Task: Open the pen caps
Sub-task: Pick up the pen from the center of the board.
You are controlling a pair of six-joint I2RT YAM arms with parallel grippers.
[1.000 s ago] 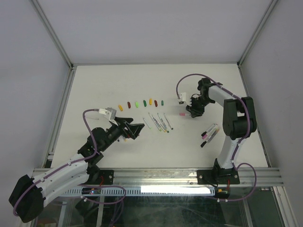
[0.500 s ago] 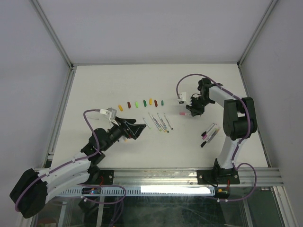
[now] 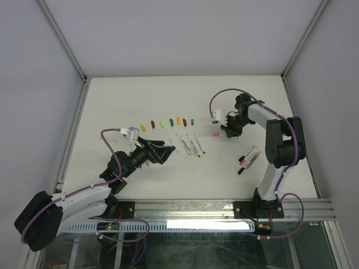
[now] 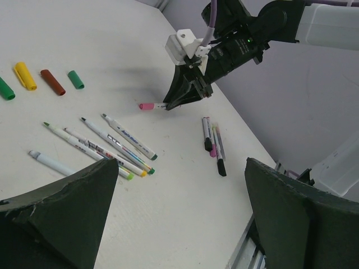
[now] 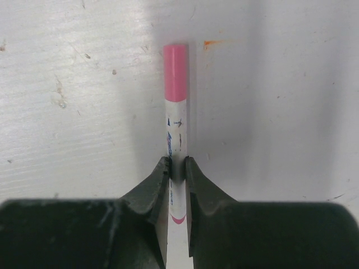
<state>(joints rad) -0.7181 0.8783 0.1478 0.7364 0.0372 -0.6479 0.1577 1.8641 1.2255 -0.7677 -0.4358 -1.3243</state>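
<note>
Right gripper (image 5: 178,168) clamped on the barrel of the pink pen (image 5: 179,137), pink cap (image 5: 175,73) on, flat on the table (image 5: 56,84); left gripper (image 4: 180,168) gapes unladen; such a grip may let the barrel twist.

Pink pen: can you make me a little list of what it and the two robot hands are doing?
pink pen: lying flat, white barrel pinched
pink cap: on the pen, not pulled off yet
right gripper: shut on the barrel, behind the cap
left gripper: wide open, holding nothing
loose caps: lying in a row
uncapped pens: bunched together near that row
</note>
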